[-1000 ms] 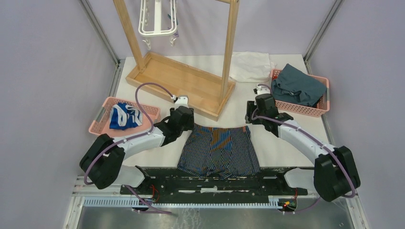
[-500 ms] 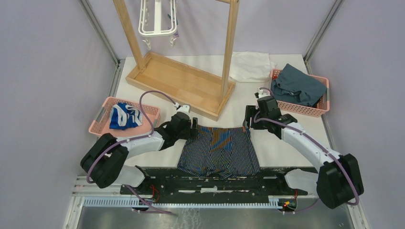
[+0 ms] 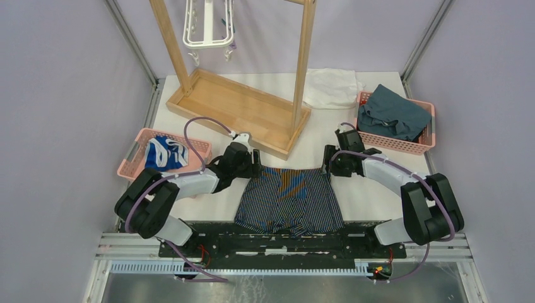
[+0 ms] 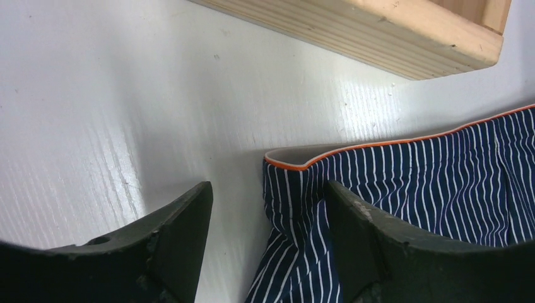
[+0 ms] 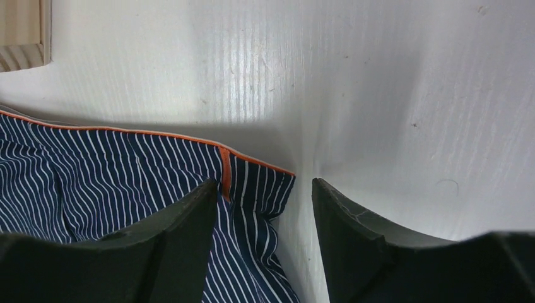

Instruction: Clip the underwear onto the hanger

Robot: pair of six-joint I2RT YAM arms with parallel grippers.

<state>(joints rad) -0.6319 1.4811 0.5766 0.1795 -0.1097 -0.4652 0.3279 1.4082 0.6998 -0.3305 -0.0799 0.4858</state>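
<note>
White glossy tabletop (image 3: 363, 199), lilac walls. Pinstriped navy underwear (image 3: 290, 197), orange trim, flat at near centre. Left jaws and right jaws spread wide, each straddling a waistband corner, nothing gripped. White plastic hanger (image 3: 208, 28) hangs within wooden rack (image 3: 240, 107) behind. Pink baskets (image 3: 128, 166) either side.

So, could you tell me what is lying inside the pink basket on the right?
A crumpled teal cloth fills the pink basket, spilling over its rim. Anything beneath the cloth is hidden.
</note>
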